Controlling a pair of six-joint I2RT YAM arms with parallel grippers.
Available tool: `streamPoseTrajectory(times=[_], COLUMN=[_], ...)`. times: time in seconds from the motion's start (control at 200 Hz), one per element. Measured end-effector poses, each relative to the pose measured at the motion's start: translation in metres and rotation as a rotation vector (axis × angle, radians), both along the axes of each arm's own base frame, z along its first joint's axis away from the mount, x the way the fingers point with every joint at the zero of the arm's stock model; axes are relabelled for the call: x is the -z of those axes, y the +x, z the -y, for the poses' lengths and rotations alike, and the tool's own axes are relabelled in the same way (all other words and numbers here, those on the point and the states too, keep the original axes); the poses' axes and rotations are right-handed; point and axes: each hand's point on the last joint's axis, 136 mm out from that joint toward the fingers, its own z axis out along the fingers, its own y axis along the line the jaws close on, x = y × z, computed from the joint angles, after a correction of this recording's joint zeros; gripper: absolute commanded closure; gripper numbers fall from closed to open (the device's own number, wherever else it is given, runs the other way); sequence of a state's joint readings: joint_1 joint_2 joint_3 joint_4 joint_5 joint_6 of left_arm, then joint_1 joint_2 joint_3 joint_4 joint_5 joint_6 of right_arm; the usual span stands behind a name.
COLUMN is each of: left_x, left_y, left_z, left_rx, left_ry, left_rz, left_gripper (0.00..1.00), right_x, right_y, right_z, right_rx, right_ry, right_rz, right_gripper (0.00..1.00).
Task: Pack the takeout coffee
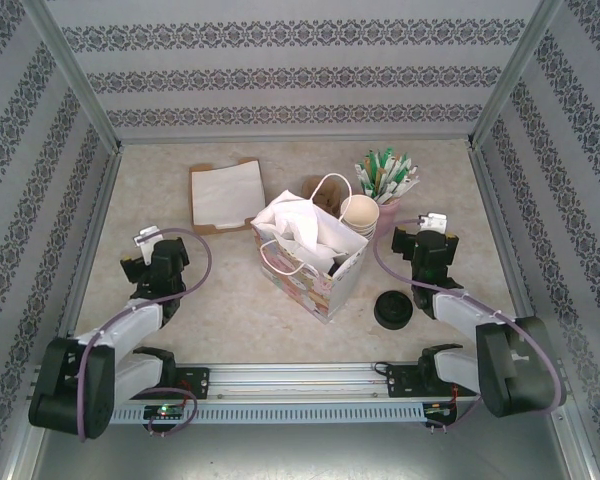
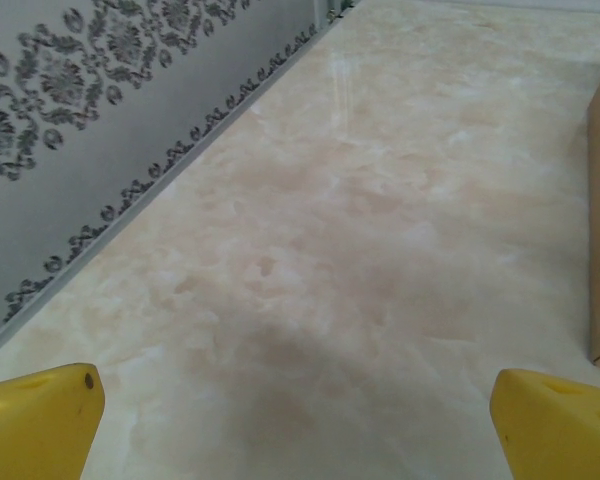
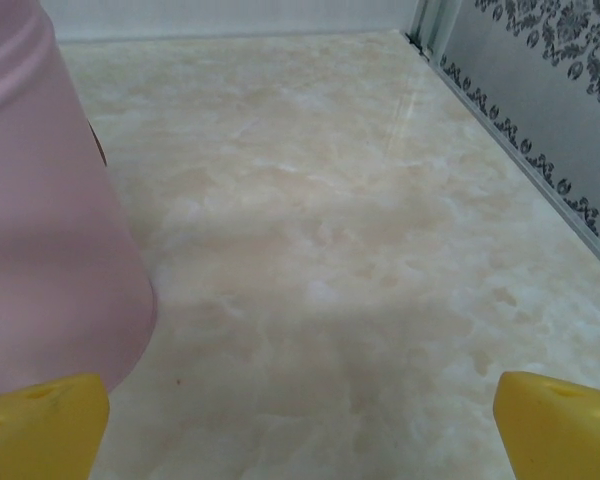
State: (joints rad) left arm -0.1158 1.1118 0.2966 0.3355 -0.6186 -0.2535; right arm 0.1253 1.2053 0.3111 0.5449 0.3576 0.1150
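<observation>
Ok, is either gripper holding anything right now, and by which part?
Nothing is held; the left gripper and the right gripper are both open and empty.

A robot-lab booth: wallpapered panels in aluminium framing box in a marble-look worktop, with a mounting rail along its near edge.

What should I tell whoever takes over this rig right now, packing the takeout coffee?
Left pincer: open, empty, over the table left of the white paper bag.
Right pincer: open, empty, beside the pink holder.
Bag stands open mid-table; stack of lidless cups at its far right corner, black lids stack to its right.
Done: cannot tell whether the lidded coffee is already in the bag.
Left: check the bag, then pack the coffee if needed.
</observation>
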Motion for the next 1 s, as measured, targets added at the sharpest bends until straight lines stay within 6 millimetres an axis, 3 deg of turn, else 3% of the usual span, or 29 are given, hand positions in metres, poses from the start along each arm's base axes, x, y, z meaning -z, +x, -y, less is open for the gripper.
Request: streamPoseTrajectory(times=[0.45,0.56,0.654,0.724,0.829,0.999], left_x=[0.005,-0.003,-0.009,0.0,0.035,0.03], left_y=[0.052,0.071,0.085,0.089,0.079,0.086], left_z=[0.034,0.044,0.055,0.057,0.055,0.048], left_rx=[0.265,0.332,0.405,0.418,0.419,0.406], left_ry=[-0.015,-0.017,-0.008,0.0,-0.009,-0.011], left_rz=[0.085,0.09,0.114,0.131,0.041,0.061], left_gripper=[0.0,0.0,0.0,0.0,0.0,0.0], right_x=[0.003,0.019,0.016,0.014,0.016,0.012], right_y=[0.025,0.03,0.033,0.04,0.041,0.043], right_z=[-0.013,-0.014,-0.012,-0.009,-0.009,-0.009], right_rx=[-0.104,-0.122,-0.127,-0.12,-0.123,-0.119], right_ry=[-0.043,-0.043,-0.033,-0.03,-0.027,-0.021], right_rz=[0.056,0.023,0.037,0.066,0.063,0.08], right_gripper=[0.02,0.02,0.02,0.02,0.02,0.02])
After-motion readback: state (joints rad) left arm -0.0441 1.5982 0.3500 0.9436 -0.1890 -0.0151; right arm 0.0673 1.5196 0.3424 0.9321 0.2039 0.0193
